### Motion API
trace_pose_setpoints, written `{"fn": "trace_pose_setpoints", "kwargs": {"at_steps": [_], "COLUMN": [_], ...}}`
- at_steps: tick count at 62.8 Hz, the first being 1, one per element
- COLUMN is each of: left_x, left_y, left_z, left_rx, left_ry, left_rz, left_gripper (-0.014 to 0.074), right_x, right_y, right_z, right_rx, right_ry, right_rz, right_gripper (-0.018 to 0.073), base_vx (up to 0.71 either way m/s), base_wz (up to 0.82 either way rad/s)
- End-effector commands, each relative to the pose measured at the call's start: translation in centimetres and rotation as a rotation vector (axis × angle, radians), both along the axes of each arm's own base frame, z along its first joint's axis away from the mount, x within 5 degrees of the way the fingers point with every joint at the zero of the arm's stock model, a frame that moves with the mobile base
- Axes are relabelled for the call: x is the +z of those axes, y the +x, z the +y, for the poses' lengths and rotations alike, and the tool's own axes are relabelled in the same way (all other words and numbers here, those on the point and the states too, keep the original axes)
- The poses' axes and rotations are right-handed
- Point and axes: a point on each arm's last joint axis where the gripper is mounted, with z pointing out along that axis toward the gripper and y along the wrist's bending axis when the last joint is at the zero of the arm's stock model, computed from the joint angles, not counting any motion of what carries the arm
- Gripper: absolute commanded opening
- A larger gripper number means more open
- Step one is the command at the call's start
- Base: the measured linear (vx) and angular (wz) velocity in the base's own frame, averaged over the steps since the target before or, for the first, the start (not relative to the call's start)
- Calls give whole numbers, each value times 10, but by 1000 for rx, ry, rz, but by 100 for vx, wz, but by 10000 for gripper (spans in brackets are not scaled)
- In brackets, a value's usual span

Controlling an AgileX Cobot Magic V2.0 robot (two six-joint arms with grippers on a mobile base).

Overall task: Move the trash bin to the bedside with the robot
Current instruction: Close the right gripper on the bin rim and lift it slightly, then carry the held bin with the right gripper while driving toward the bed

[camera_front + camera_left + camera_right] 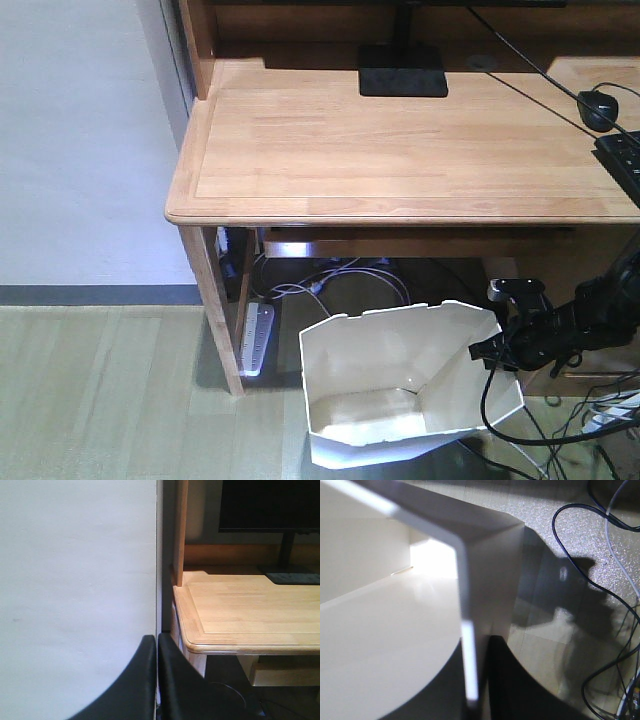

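The white trash bin [400, 400] hangs tilted above the floor below the desk's front edge, its beige inside open to the front view. My right gripper [492, 348] reaches in from the right and is shut on the bin's right rim. In the right wrist view the thin rim wall [469, 680] runs between the two black fingers of that gripper [474, 649]. My left gripper [155, 639] is shut with nothing in it, held up beside the white wall and the desk corner. The bedside is out of view.
A light wooden desk [400, 150] carries a monitor stand [403, 70], a mouse [600, 108] and a keyboard [625, 160]. Its front leg [215, 310] and a power strip [257, 335] sit left of the bin. Loose cables [600, 595] lie on the floor at right.
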Motion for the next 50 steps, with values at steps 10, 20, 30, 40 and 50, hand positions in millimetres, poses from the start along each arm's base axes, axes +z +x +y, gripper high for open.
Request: {"fn": "trace_pose_setpoints", "kwargs": {"at_steps": [10,20,30,40,50], "left_x": [-2,-2,-2,-2,-2], "left_y": [1,1,1,1,1], "left_z": [0,0,0,0,0], "left_rx": [-1,-1,-1,-1,-1], "left_ry": [-12,-12,-12,-12,-12], "left_rz": [-60,-60,-60,-60,-60], "left_gripper": [-6,-6,-6,-6,-6], "right_x": [30,30,30,30,30], "right_y": [17,17,17,17,17], "right_z": [11,11,11,11,11], "right_rx": [0,0,0,0,0], "right_ry": [168,168,168,168,168], "right_rz": [-111,-111,-111,-111,-111], "right_gripper": [-6,-6,-6,-6,-6], "base_vx": [0,0,0,-2,-4], "base_wz": [0,0,2,9,26]}}
